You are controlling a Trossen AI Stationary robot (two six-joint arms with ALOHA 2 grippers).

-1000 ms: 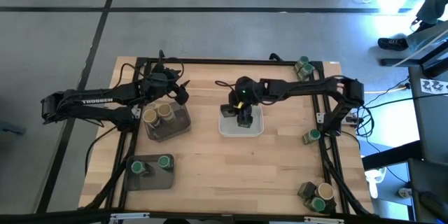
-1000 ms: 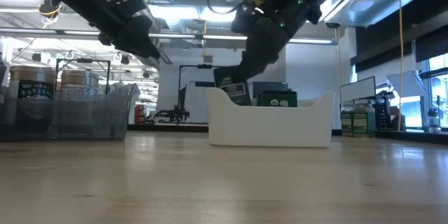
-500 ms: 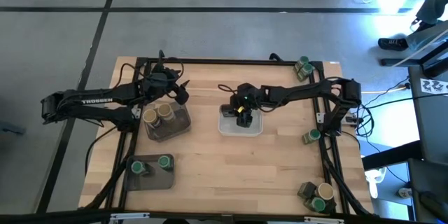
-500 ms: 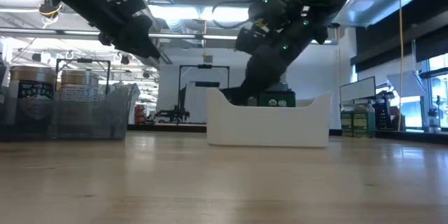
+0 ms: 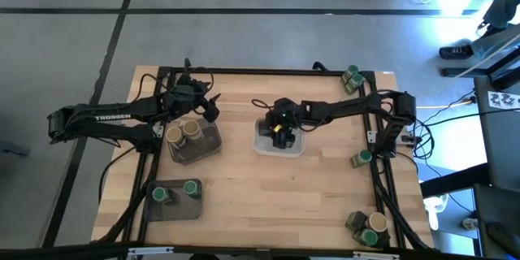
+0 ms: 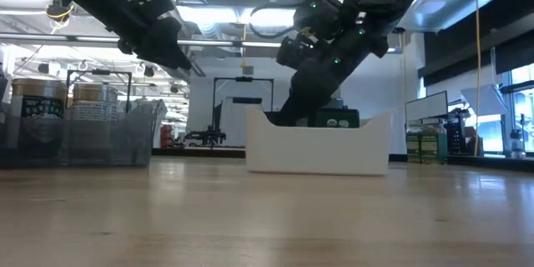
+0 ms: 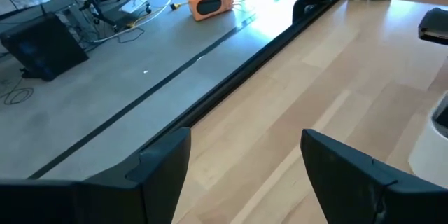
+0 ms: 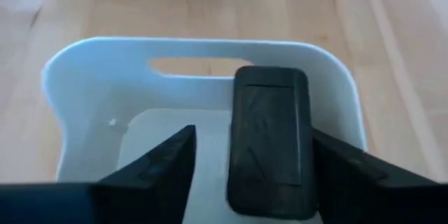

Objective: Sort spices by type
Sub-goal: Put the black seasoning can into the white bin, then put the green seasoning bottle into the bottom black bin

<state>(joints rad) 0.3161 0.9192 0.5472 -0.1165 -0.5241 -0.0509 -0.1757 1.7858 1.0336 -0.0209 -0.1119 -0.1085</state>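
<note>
Since a second ago, the right gripper [image 5: 280, 132] has been lowered into the white tray [image 5: 262, 148], which sits mid-table on pale wood planks. Low view: a green-labelled container [image 6: 337, 119] shows above the tray's rim; a bright workshop lies behind. Right wrist view: parted fingers flank a dark squarish tin [image 8: 270, 138], ungripped. Left wrist view: the left gripper [image 7: 245, 164] is held wide open, empty, beside that tray.

Two tan-topped jars [image 5: 184, 132], two green-lidded jars [image 5: 175, 190] (on the left trays), dark tins [image 8: 269, 138].
</note>
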